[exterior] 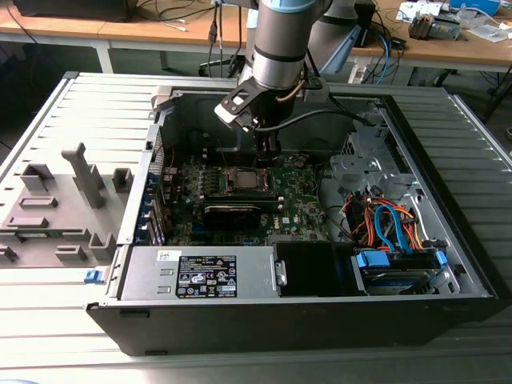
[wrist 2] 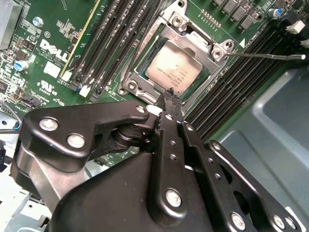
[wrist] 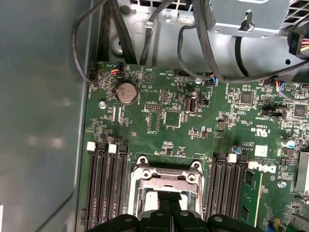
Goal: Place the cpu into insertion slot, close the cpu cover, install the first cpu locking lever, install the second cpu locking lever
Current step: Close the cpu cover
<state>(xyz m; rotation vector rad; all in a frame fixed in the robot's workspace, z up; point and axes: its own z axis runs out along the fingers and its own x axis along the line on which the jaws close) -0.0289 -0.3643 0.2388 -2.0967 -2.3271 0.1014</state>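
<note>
Your pincer [wrist 2: 170,96], clenched empty, at the cpu cover [wrist 2: 139,65] rim; a slip may gouge the cpu [wrist 2: 176,67] just beyond.

Soft, even light; mild sheen on the cpu [wrist 2: 175,67]; shadows seem faint.

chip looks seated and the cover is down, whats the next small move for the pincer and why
Probably slide the shut pincer away from the edge of the cover and toward the thin lever. The chip sits inside the cover, which seems to lie flat around it. The lever juts out sideways past the cover's corner and looks unlatched, so it seems the part left to deal with.
</note>
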